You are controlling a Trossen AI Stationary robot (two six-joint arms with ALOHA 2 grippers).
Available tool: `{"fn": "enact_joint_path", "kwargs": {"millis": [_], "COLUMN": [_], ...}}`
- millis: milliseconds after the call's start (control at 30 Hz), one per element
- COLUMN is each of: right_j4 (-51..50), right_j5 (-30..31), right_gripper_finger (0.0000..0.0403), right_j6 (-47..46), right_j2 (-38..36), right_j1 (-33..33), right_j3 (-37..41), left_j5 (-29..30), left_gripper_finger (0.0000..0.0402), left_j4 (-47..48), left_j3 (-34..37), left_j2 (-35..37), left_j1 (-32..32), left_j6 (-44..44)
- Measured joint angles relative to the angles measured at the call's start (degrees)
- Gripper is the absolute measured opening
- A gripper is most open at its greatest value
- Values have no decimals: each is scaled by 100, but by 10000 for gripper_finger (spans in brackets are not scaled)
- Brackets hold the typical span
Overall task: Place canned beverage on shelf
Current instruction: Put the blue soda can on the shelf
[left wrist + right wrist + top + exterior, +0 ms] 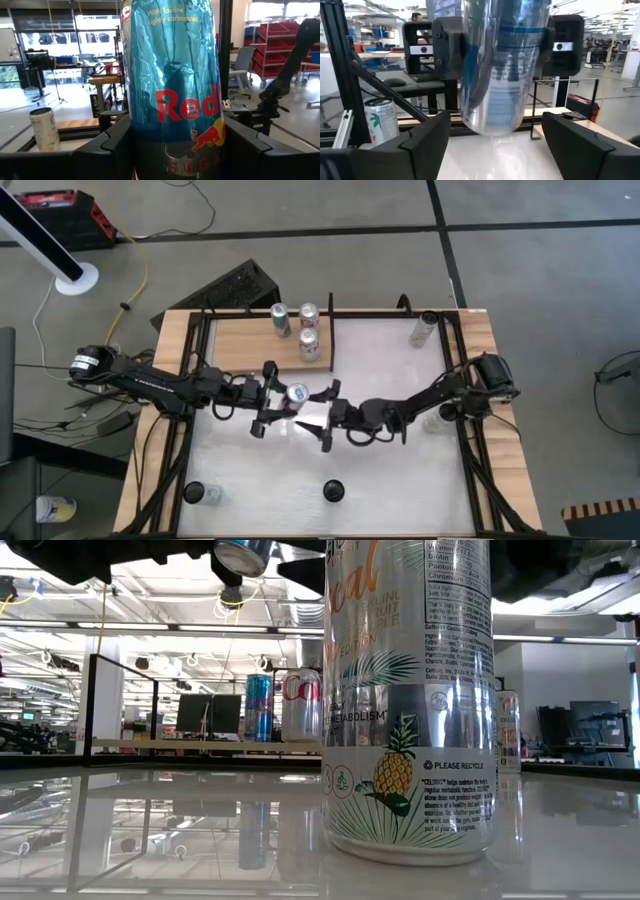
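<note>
The left gripper's (272, 402) jaws clamped the blue can (296, 392) mid-frame above the tabletop (400, 470), the right gripper (328, 420) gaped wide beside it, and carrying it to the upper-left shelf (240, 345) risked toppling the 3 cans (300, 328) there.

Both arms reach inward from opposite sides and meet near the middle. The left claw (270, 398) is clamped around a blue can (172, 90), holding it raised. The right claw (327, 420) faces it just beside, fingers (427, 145) spread wide, gripping nothing.
</note>
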State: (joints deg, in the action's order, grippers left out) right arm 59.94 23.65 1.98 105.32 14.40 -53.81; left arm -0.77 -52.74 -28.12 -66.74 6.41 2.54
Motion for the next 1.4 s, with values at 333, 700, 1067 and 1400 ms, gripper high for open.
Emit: {"fn": "enact_joint_path", "kwargs": {"millis": [333,700,1067,1400], "right_j4": [-880,-1024,-1023,-1428], "right_j5": [-725,-889,-889,-849], "right_gripper_finger": [338,335,260,245], "right_j6": [-195,-196,-24,-22], "right_j2": [-1,-2,0,-13], "right_j1": [-261,-425,-473,-473], "right_j3": [-711,-836,-836,-836], "left_j5": [167,236,315,364], "left_gripper_finger": [204,204,204,244], "left_j4": [-121,-313,-341,-46], "left_j3": [-2,-4,-4,-4], "left_j2": [0,0,0,1], "left_j1": [6,5,3,3], "left_j6": [66,64,106,85]}}
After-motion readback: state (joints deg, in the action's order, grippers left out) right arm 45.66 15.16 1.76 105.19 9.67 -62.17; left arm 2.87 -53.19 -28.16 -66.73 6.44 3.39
